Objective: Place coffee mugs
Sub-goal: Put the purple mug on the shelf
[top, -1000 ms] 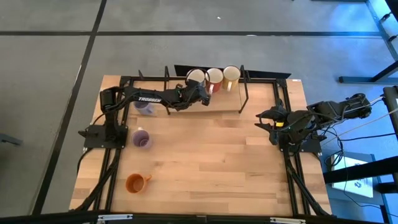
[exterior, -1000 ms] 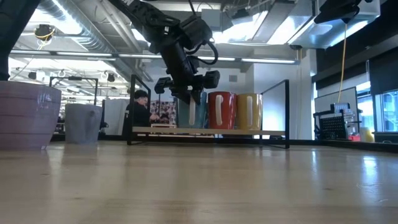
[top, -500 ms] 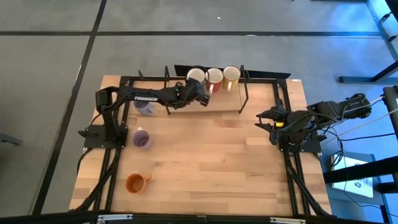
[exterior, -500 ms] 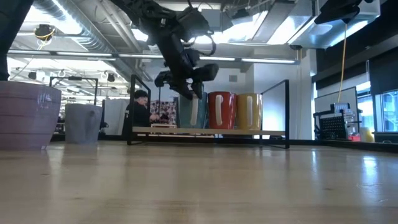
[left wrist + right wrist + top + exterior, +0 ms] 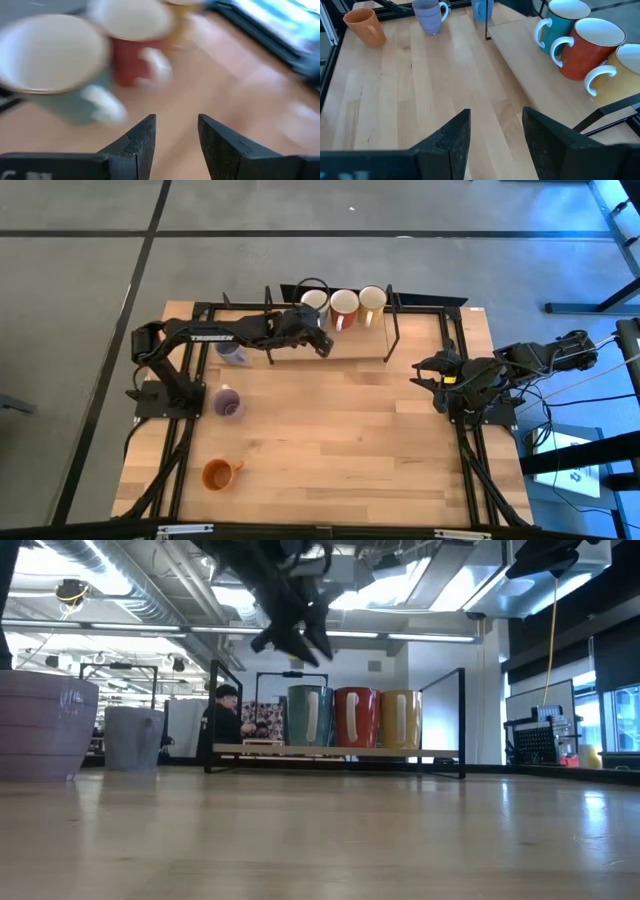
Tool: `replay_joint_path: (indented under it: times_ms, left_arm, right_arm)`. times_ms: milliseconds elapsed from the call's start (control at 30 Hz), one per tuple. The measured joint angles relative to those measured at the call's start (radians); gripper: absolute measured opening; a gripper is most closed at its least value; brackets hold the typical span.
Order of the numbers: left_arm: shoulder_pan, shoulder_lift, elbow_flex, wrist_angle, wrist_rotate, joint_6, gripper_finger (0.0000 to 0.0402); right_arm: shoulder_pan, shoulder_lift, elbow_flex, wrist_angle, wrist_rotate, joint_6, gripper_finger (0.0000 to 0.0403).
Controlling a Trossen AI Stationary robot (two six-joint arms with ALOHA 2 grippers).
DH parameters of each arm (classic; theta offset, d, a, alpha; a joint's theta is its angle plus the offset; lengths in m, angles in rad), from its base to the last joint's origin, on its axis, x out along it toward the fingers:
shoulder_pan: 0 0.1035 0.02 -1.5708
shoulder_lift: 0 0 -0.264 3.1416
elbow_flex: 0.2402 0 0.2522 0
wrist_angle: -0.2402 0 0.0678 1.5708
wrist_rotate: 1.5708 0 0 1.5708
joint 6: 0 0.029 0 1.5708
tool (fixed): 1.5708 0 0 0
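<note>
Left gripper (image 5: 322, 346): jaws parted, nothing between them; raised above the low wooden shelf (image 5: 360, 345) at the table's far edge, just in front of the teal mug (image 5: 314, 302).

Shelf row, three mugs upright side by side, handles toward the table's middle: teal mug, red mug (image 5: 345, 304), yellow mug (image 5: 372, 299) (all with pale interiors; left wrist view blurred but shows the same order).

Right gripper (image 5: 432, 370): jaws parted, empty; arm waiting by the table's right edge.

Loose mugs on the wooden table (image 5: 340, 440), left side: lavender mug (image 5: 228, 403) beside the left arm's base; a blue mug (image 5: 233, 353) partly under the left arm; orange mug (image 5: 218, 473) near the front-left corner, well apart from the shelf
</note>
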Motion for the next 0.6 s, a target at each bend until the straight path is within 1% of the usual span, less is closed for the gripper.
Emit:
replay_joint_path:
  times_ms: [100, 200, 367, 400, 500, 567, 600]
  left_arm:
    - [-0.031, -0.061, 0.0, -0.015, 0.165, 0.017, 0.0142]
    - [-0.077, -0.132, 0.001, -0.065, 0.265, -0.023, 0.0142]
    - [-0.167, -0.227, 0.002, -0.149, 0.362, -0.14, 0.0142]
    - [-0.187, -0.246, 0.001, -0.191, 0.369, -0.173, 0.0141]
    - [-0.251, -0.285, 0.002, -0.292, 0.386, -0.299, 0.014]
    - [-0.302, -0.311, 0.0, -0.421, 0.395, -0.414, 0.0139]
    - [-0.334, -0.319, 0.0, -0.451, 0.392, -0.476, 0.0139]
  right_arm:
    - [0.0, 0.0, 0.0, 0.0, 0.0, 0.0, 0.0166]
    - [0.0, 0.0, 0.0, 0.0, 0.0, 0.0, 0.0166]
    - [0.0, 0.0, 0.0, -0.002, -0.004, -0.001, 0.0166]
    - [0.0, 0.001, 0.0, -0.005, -0.008, -0.001, 0.0166]
    - [0.0, 0.002, 0.0, -0.007, -0.019, -0.008, 0.0166]
    - [0.0, 0.002, 0.0, -0.007, -0.03, -0.01, 0.0166]
    - [0.0, 0.002, 0.0, -0.007, -0.037, -0.011, 0.0166]
